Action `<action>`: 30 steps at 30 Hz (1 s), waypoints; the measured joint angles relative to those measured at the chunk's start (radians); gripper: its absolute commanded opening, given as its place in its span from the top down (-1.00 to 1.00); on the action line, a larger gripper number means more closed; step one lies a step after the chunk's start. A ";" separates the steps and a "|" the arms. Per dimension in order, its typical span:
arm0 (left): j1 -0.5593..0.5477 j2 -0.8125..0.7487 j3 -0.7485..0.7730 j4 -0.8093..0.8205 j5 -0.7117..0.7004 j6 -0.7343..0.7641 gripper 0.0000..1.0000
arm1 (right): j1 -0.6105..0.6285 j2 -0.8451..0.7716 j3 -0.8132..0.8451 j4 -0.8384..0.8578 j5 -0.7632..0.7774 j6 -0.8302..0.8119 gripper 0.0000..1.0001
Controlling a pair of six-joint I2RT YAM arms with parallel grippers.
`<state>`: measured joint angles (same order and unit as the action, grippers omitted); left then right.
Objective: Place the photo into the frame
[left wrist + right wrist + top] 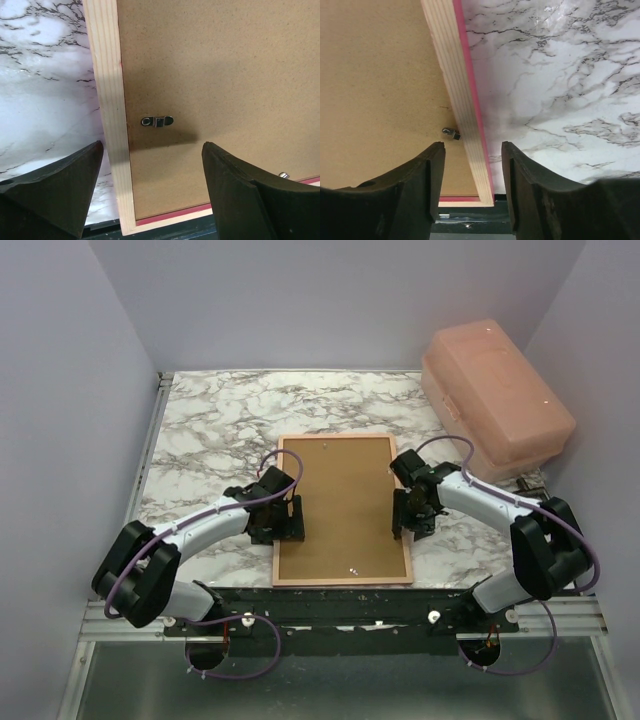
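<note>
**Grippers poised over both long sides of the face-down frame**

Left gripper point(288, 518) and right gripper point(412, 514) sit closest to where I stand, one on each long side of the frame point(335, 438).

- Marble table point(220, 430): grey-veined white top. The frame lies flat on it, at the middle of the near edge.
- Plastic box point(495, 395): pale pink, lid closed, at the far right of the frame and well apart from it.
- Frame: back side up, pale wooden rail point(107, 100), with a thin pink line along the outer edge point(470, 85).
- Backing board point(345, 510): brown, seated inside the frame and filling the opening.
- Left gripper point(152, 145): jaws wide and holding nothing. One finger is over the marble left of the frame, the other over the board, with the rail between them.
- Right gripper point(472, 145): jaws about half apart and holding nothing. They straddle the frame's right rail near its front corner. I cannot tell whether they touch it.
- Hanger clip point(157, 121): small and metal, on the board just inside the left rail.
- Metal tab point(451, 133): smaller, on the board against the right rail.
</note>
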<state>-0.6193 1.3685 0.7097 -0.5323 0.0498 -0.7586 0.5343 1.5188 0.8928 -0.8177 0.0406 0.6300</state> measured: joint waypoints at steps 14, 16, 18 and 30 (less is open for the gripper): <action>-0.006 0.007 0.017 -0.046 -0.047 0.006 -0.65 | -0.023 -0.019 0.003 0.068 -0.103 0.033 -0.26; -0.006 0.028 0.034 -0.053 -0.050 0.002 -0.62 | -0.030 -0.017 0.000 0.074 -0.119 0.033 -0.26; -0.006 0.047 0.049 -0.061 -0.056 -0.004 -0.61 | -0.037 -0.016 -0.004 0.078 -0.134 0.033 -0.26; 0.031 0.061 0.069 -0.053 -0.071 -0.025 -0.30 | -0.045 -0.012 -0.012 0.089 -0.157 0.031 -0.23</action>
<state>-0.5884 1.4292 0.7788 -0.5850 -0.0216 -0.7837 0.4889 1.5070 0.8810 -0.7284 -0.1162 0.6613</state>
